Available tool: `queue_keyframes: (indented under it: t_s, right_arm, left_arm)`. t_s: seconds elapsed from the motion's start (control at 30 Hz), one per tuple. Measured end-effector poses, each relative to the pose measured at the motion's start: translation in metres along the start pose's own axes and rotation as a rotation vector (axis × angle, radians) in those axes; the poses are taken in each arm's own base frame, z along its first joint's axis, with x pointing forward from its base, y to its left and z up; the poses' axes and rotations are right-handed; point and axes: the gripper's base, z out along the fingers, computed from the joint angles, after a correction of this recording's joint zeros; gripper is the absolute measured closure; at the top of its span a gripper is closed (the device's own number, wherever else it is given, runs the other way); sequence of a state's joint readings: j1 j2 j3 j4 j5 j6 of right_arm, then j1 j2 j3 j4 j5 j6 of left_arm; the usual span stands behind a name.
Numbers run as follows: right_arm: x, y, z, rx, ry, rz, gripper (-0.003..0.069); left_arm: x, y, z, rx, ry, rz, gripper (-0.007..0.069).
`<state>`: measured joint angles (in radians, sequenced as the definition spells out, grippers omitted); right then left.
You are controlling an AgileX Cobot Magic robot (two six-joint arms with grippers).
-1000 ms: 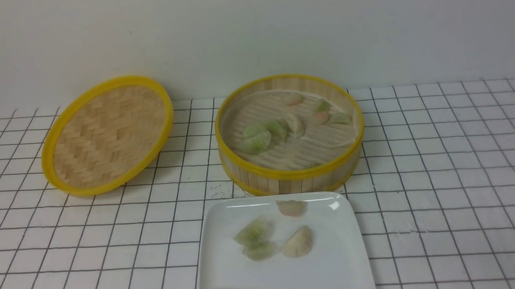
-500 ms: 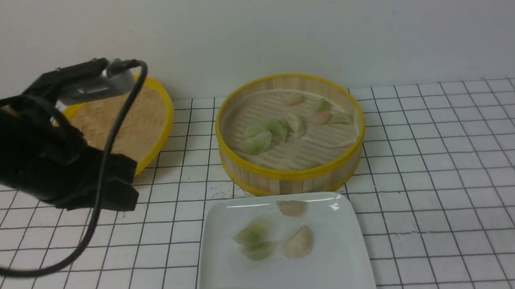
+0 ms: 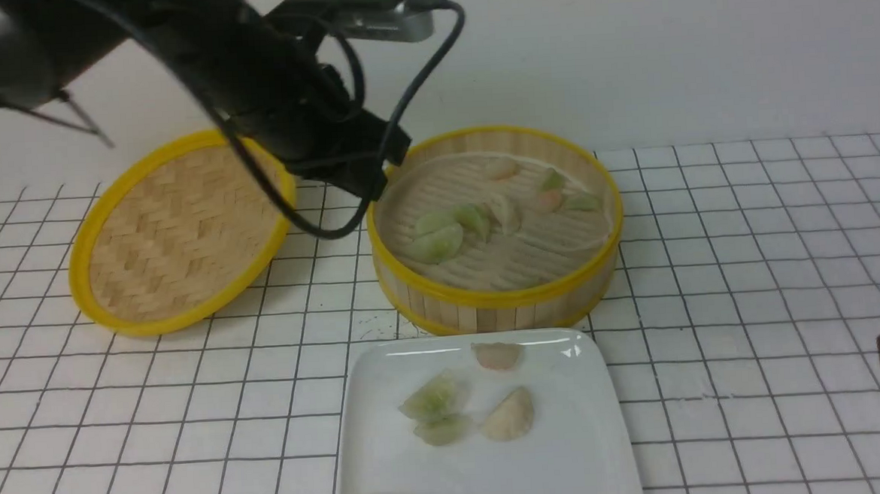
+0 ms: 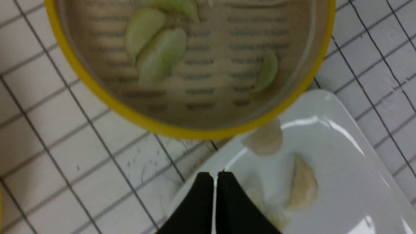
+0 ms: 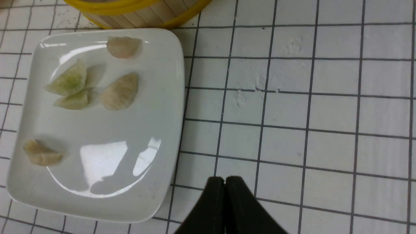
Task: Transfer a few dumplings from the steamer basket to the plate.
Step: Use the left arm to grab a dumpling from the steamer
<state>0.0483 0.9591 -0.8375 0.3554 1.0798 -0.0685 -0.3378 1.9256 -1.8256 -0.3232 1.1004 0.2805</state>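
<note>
The steamer basket [image 3: 499, 301] stands at the middle back and holds several green and pinkish dumplings [image 3: 437, 244]. In front of it lies the white plate [image 3: 564, 459] with several dumplings [image 3: 509, 414] on it. My left arm [image 3: 281, 97] reaches in from the upper left, and its tip hangs by the basket's left rim. In the left wrist view the left gripper [image 4: 215, 174] is shut and empty, above the near rim of the basket [image 4: 182, 131] and the plate's edge [image 4: 341, 156]. My right gripper [image 5: 225, 178] is shut and empty over the tiles, to the right of the plate [image 5: 130, 136].
The woven yellow-rimmed lid [image 3: 175, 231] lies tilted to the left of the basket, partly under my left arm. A white wall runs close behind both. A cable [image 3: 416, 75] loops from the left wrist over the gap between lid and basket.
My left arm has come lower from the left and swung right to the basket's left rim. A bit of the right gripper has come in at the right edge.
</note>
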Motion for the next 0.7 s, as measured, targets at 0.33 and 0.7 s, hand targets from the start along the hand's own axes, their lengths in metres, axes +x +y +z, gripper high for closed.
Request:
queue_keyframes:
  t_s: [0.33,0.7]
  right_arm:
    - [-0.003,-0.002,0.007,0.004,0.03,0.007,0.0669]
    - [-0.003,-0.001,0.008,-0.001,0.03,0.008,0.0669]
  left_arm:
    - [-0.031,0.013,0.1,-0.101,0.086,0.121,0.0377]
    - [-0.014,0.029,0.169,-0.104,0.173,0.093,0.022]
